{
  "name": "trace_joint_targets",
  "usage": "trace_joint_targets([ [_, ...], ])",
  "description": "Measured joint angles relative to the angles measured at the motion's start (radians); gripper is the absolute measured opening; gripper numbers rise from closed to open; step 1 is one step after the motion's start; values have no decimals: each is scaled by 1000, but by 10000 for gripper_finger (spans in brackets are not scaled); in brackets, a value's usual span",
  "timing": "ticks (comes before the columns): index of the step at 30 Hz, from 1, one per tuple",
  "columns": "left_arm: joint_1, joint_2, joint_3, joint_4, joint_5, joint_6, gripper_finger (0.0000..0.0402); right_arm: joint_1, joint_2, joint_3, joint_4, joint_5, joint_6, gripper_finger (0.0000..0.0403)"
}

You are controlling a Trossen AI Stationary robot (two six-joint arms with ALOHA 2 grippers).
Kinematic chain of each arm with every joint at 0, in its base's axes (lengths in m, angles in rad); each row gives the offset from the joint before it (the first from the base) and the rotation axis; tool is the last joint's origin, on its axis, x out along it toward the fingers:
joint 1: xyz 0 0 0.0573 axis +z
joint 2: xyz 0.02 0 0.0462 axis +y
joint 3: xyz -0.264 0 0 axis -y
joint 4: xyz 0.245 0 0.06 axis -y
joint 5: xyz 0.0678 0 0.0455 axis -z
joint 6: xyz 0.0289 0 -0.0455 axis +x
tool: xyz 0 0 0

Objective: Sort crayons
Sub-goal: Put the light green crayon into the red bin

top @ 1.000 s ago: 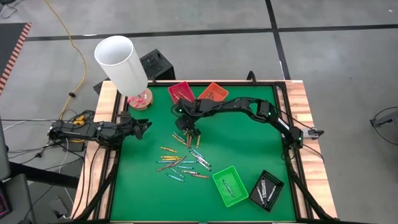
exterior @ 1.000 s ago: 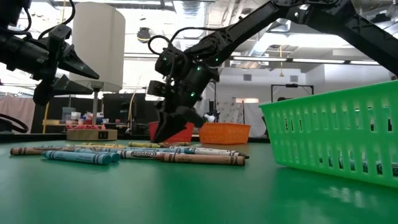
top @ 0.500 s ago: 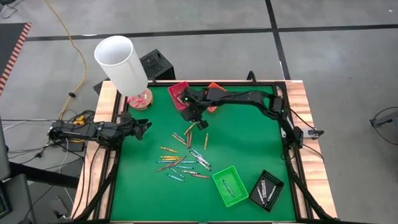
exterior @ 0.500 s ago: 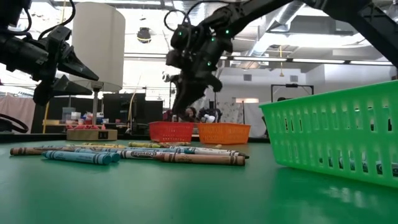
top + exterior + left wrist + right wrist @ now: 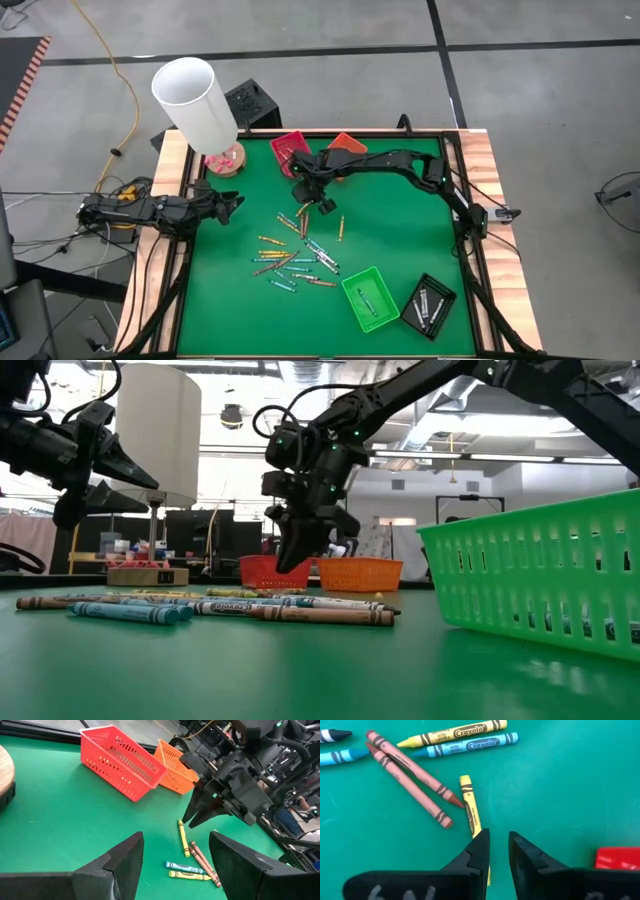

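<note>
Two arms: both are over the green table (image 5: 400, 240).
Left gripper (image 5: 237, 202): waits at the table's left edge, up in the air, fingers apart, holding nothing.
Crayons (image 5: 295, 262): most lie loose in the middle of the table.
Right gripper (image 5: 305, 199): hangs just above the table near the red tray (image 5: 290, 147), pointing down at a yellow crayon (image 5: 470, 806). A small gap shows between its fingers, with nothing in it.
Orange tray (image 5: 345, 146): right beside the red one.
Green tray (image 5: 370, 297): near the front.
</note>
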Motion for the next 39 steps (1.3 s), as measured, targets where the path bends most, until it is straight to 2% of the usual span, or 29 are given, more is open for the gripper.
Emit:
trace_joint_targets([
  [19,0,0,0,0,1,-11,215,14,75,1,-21,16,-44,81],
  [23,0,0,0,0,-1,-12,215,15,76,1,-33,82,2,62],
  [29,0,0,0,0,-1,-12,215,14,77,1,-43,105,82,7],
  [39,0,0,0,0,-2,4,215,26,42,-5,-28,118,271,3],
])
